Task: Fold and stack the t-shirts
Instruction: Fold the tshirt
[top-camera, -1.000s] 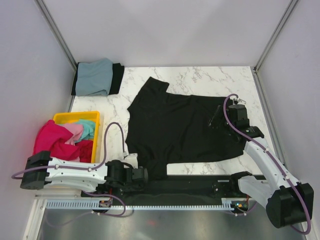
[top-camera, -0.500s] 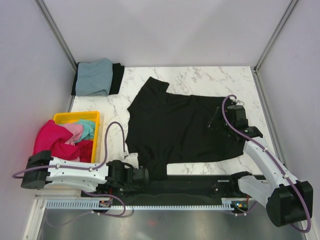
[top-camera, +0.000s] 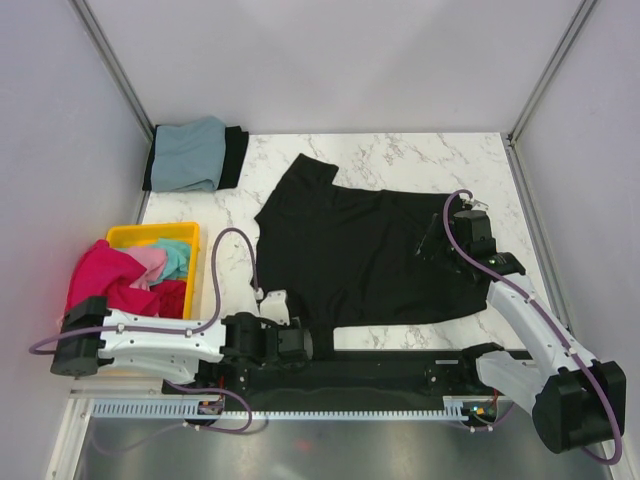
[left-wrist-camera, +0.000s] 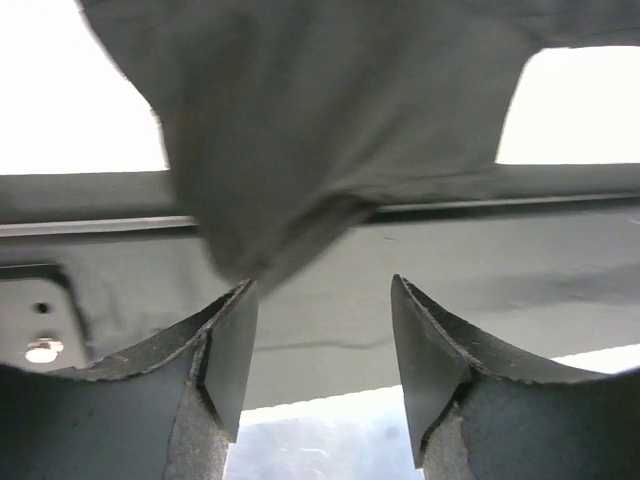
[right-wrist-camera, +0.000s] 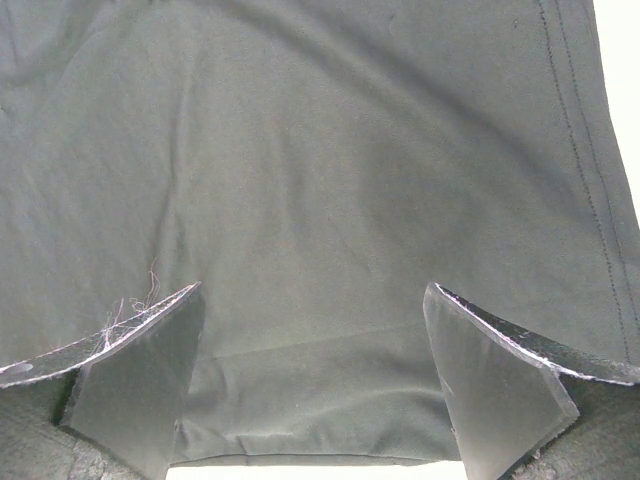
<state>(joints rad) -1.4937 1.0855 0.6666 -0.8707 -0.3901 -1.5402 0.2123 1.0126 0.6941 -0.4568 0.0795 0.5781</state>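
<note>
The large black cloth t-shirt (top-camera: 350, 250) lies flat on the white marble table (top-camera: 400, 150), long axis left-right, near sleeve (left-wrist-camera: 270, 200) just ahead of the spread, empty left gripper (left-wrist-camera: 320, 290), hem end (right-wrist-camera: 320, 200) under the wide-spread right gripper (right-wrist-camera: 310, 300).

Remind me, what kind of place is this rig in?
Probably a lab test cell: plain panel walls on metal framing, two robot arms bolted to a marble-pattern table, and a yellow bin of t-shirts.
</note>
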